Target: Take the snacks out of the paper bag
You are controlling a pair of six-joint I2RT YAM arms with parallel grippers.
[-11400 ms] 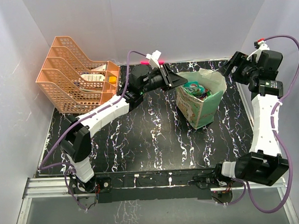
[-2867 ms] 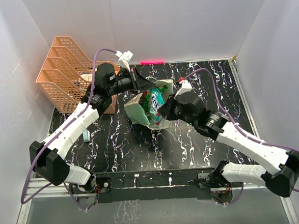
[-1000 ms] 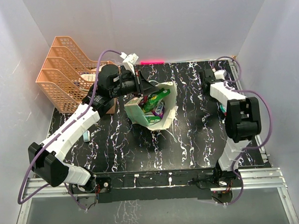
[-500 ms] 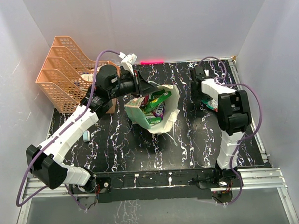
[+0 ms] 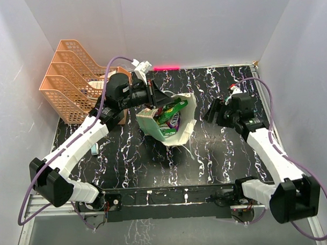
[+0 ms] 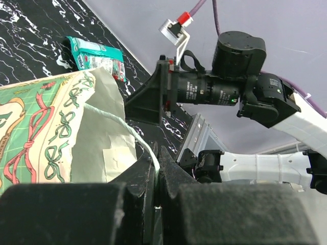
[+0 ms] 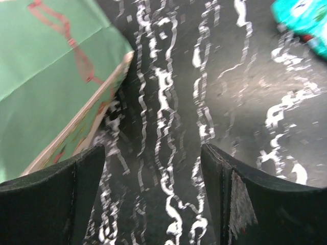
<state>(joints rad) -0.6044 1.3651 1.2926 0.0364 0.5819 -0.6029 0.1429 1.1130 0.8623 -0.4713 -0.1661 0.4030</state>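
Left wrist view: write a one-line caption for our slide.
Left gripper pinches the bag's string handle; one teal snack lies outside, beyond it.

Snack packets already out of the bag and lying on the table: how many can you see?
1: a teal packet on the table beyond the paper bag, near the open right gripper. The arms may hide others.

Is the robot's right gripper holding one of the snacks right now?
No, the right gripper stands open over the table with nothing between its fingers; a teal snack packet lies apart from it.
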